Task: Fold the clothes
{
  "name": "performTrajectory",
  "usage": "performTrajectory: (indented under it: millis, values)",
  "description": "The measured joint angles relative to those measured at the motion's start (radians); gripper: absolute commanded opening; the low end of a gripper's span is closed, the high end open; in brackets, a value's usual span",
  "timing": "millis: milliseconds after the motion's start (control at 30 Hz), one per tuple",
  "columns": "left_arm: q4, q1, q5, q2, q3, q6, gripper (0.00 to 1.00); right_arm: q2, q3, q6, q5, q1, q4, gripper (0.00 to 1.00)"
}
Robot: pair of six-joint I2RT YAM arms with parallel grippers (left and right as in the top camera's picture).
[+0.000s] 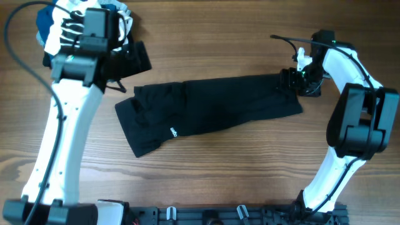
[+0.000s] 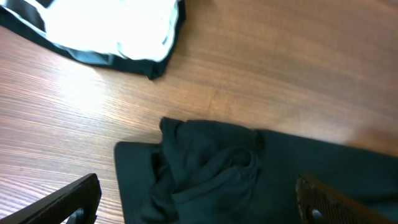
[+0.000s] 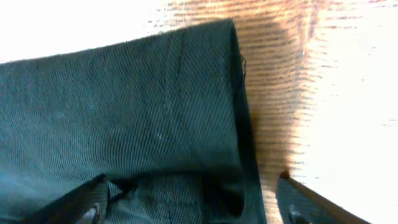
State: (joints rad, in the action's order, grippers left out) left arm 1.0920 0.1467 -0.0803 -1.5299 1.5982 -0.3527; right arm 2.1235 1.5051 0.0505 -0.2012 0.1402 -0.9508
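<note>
The black garment (image 1: 212,109) lies folded lengthwise across the middle of the wooden table, with small white lettering (image 1: 173,132) near its left front. My left gripper (image 2: 199,202) is open and hovers above the garment's rumpled left end (image 2: 211,168). In the overhead view it sits at the garment's upper left corner (image 1: 125,59). My right gripper (image 3: 193,208) is open, low over the garment's right end, one finger over the cloth (image 3: 124,106) and one over bare wood. In the overhead view it is at the right edge (image 1: 299,81).
A white garment with black stripes (image 2: 118,31) and blue clothing (image 1: 47,25) are heaped at the table's back left corner, close behind my left arm. Bare wood shows in front of and behind the black garment.
</note>
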Motion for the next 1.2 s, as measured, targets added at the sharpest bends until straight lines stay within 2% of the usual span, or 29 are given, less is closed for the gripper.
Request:
performTrajectory:
  millis: [67, 100, 167, 200, 433, 600, 733, 867, 1033, 1167, 1200]
  values:
    - [0.006, -0.025, 0.000, 0.024, 0.000, 0.000, 1.00, -0.021, -0.043, 0.000, 0.001, -0.001, 0.056, 0.46]
    - [0.012, -0.035, 0.000, 0.027, 0.000, 0.000, 1.00, -0.027, -0.059, 0.000, 0.000, -0.004, 0.074, 0.24]
    - [0.023, -0.047, 0.000, 0.025, 0.000, 0.000, 1.00, -0.032, -0.072, -0.030, 0.002, -0.010, 0.095, 0.09]
    - [0.026, -0.049, 0.000, 0.024, 0.000, 0.000, 1.00, -0.031, -0.079, -0.056, 0.002, -0.011, 0.104, 0.04]
    - [0.020, -0.049, 0.000, 0.007, 0.000, 0.000, 1.00, -0.011, -0.056, -0.129, -0.091, 0.081, 0.067, 0.04]
    - [0.005, -0.049, 0.000, 0.003, 0.000, 0.000, 1.00, 0.036, 0.073, -0.109, -0.095, 0.257, -0.072, 0.04]
    - [0.003, -0.049, 0.000, 0.003, 0.000, 0.000, 1.00, 0.037, 0.187, -0.078, -0.116, 0.307, -0.164, 0.04]
    - [0.003, -0.049, 0.000, 0.003, 0.000, 0.000, 1.00, 0.031, 0.198, -0.071, -0.124, 0.236, -0.239, 0.04]
    - [0.003, -0.049, 0.000, 0.000, 0.000, 0.000, 1.00, -0.020, 0.198, -0.071, -0.142, 0.013, -0.295, 0.04]
    - [0.003, -0.049, 0.000, -0.020, 0.000, 0.000, 1.00, -0.031, 0.198, -0.081, -0.164, -0.150, -0.276, 0.04]
    - [0.002, -0.049, 0.000, -0.024, 0.000, 0.000, 1.00, -0.032, 0.198, -0.092, -0.165, -0.191, -0.262, 0.07]
